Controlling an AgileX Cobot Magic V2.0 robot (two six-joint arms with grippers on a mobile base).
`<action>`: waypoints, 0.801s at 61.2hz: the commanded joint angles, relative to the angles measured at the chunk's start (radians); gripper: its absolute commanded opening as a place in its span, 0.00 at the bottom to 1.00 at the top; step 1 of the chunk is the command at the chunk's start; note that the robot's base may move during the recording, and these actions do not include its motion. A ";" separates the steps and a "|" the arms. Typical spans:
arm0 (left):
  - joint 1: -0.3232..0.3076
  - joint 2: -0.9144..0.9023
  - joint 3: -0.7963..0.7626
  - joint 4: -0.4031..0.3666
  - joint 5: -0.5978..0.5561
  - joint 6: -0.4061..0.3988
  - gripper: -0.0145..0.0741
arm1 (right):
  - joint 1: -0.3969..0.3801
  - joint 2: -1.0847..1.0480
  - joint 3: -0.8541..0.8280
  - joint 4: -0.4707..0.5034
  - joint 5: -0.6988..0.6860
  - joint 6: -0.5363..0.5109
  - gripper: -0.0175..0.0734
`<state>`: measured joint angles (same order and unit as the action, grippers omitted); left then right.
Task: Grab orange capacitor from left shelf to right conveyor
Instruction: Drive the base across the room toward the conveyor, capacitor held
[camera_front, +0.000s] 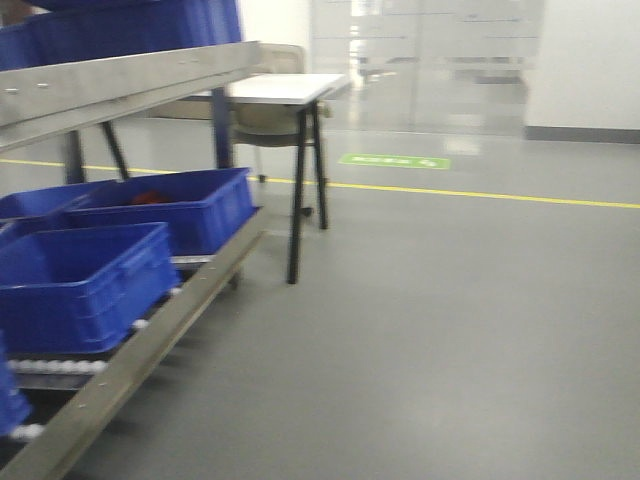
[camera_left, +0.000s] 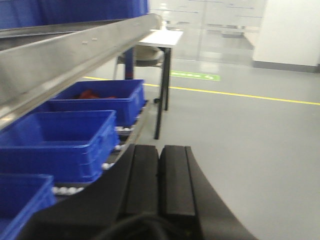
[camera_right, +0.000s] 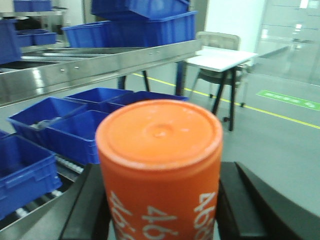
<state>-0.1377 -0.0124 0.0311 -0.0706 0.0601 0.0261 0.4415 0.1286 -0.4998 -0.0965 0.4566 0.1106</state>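
Note:
In the right wrist view my right gripper (camera_right: 160, 200) is shut on the orange capacitor (camera_right: 159, 165), an orange cylinder with white digits down its side; its flat top faces the camera and black fingers (camera_right: 92, 200) press it from both sides. The left shelf, brushed steel with a tall lip, runs along the left in the front view (camera_front: 120, 85), the left wrist view (camera_left: 70, 60) and the right wrist view (camera_right: 110, 65). My left gripper (camera_left: 160, 165) is shut and empty, its pads together over the floor beside the rack. The right conveyor is out of view.
Blue plastic bins (camera_front: 85, 280) sit on the lower roller level of the rack and more bins (camera_right: 145, 25) on top. A white table with black legs (camera_front: 290, 95) and a chair stand behind the rack. Grey floor with a yellow line (camera_front: 480, 195) lies to the right.

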 joint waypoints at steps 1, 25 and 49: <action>-0.005 -0.011 -0.005 -0.003 -0.091 -0.002 0.02 | -0.008 0.014 -0.027 -0.012 -0.088 -0.008 0.28; -0.005 -0.011 -0.005 -0.003 -0.091 -0.002 0.02 | -0.008 0.014 -0.027 -0.012 -0.088 -0.008 0.28; -0.005 -0.011 -0.005 -0.003 -0.091 -0.002 0.02 | -0.008 0.014 -0.027 -0.012 -0.088 -0.008 0.28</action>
<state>-0.1377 -0.0124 0.0311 -0.0706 0.0601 0.0261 0.4415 0.1286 -0.4998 -0.0965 0.4566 0.1106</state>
